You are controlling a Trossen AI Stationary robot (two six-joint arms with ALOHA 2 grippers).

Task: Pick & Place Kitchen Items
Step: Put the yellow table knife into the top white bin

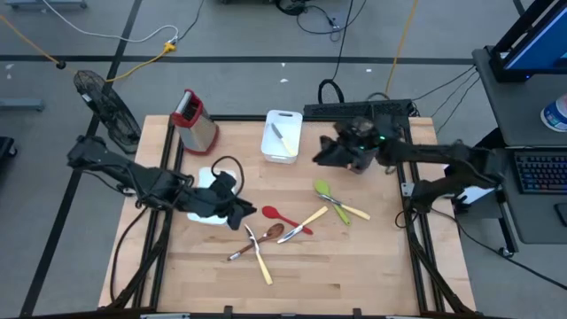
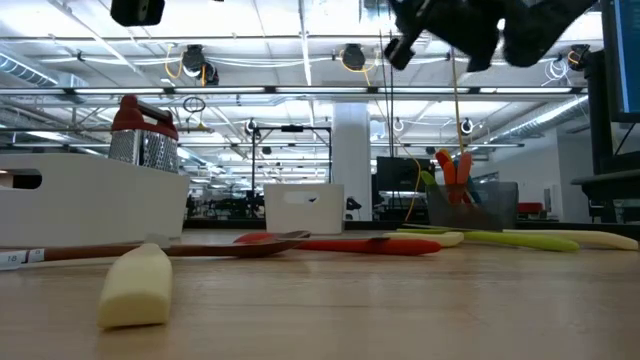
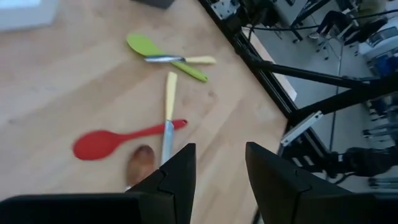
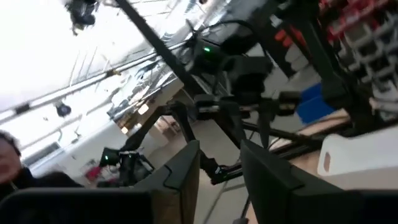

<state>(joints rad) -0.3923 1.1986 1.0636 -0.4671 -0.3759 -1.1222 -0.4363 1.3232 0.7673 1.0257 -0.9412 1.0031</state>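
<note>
High view, left gripper (image 1: 241,211): it hangs well above the wooden table (image 1: 354,266), next to a white tray (image 1: 205,180) and close to the red spoon (image 1: 282,217).
High view, right gripper (image 1: 321,154): it is up near the back of the table, just beside the white bin (image 1: 282,136).
High view, spoons and knives: the red spoon, a brown wooden spoon (image 1: 270,235), three cream knives (image 1: 262,264) and a green spoon (image 1: 330,199) lie loose in the middle of the table. One more utensil lies inside the white bin.
High view, grater (image 1: 195,121): a metal box with a red top, at the back left of the table.
Low view, table: a cream handle end lies close to the camera. The red spoon (image 2: 350,243) and the green spoon (image 2: 520,238) lie flat farther back. The right gripper (image 2: 420,35) is high in the air.
Left wrist view, fingers (image 3: 273,177): apart with a gap between them, nothing held. The red spoon (image 3: 102,143), the wooden spoon (image 3: 142,163) and the green spoon (image 3: 149,48) lie on the table ahead.
Right wrist view, fingers (image 4: 261,171): a small gap shows and nothing is between them. They point up into the room, not at the table.
</note>
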